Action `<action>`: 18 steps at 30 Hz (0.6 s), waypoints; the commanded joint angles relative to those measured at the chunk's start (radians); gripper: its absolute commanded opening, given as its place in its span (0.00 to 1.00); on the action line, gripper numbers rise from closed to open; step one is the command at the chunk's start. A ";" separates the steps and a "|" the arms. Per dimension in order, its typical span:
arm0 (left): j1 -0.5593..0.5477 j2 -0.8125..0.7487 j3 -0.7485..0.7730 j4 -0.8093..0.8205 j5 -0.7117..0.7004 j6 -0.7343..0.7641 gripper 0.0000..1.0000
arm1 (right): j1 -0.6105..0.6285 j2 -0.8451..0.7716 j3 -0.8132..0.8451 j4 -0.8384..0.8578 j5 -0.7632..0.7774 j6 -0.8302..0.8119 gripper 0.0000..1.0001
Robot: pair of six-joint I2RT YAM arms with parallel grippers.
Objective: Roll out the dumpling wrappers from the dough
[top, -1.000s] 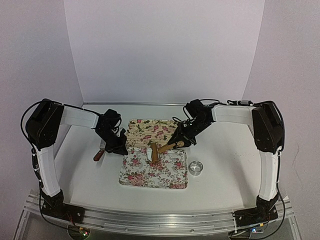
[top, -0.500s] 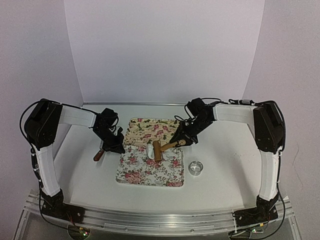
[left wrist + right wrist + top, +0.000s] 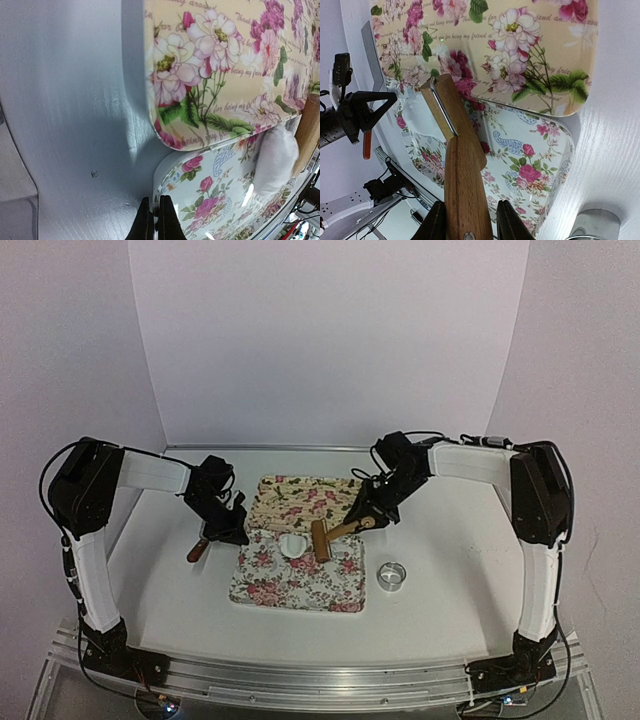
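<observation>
A white lump of dough [image 3: 292,543] lies on the near white floral tray [image 3: 300,590], just left of the wooden roller [image 3: 322,538]. My right gripper [image 3: 368,518] is shut on the roller's handle [image 3: 466,200], and the roller's head [image 3: 451,112] rests on the tray beside the dough [image 3: 418,116]. At the tray's left far corner, my left gripper [image 3: 238,536] is shut on the rim [image 3: 159,192]. In the left wrist view the gripper [image 3: 155,220] pinches that rim, with the dough [image 3: 277,157] at the right edge. The dumpling wrappers are out of view.
A cream floral tray [image 3: 300,495] lies behind the near tray, its edge overlapping it [image 3: 220,65]. A shiny metal ring [image 3: 392,577] stands on the table right of the near tray. A brown-handled tool [image 3: 197,550] lies left of my left gripper.
The near tray has slid left with my left gripper. The roller has shifted right off the dough, which now shows to its left.
</observation>
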 commanded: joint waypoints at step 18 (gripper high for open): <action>-0.117 0.032 0.077 -0.044 -0.105 0.252 0.00 | 0.133 -0.085 0.236 -0.567 0.559 -0.223 0.00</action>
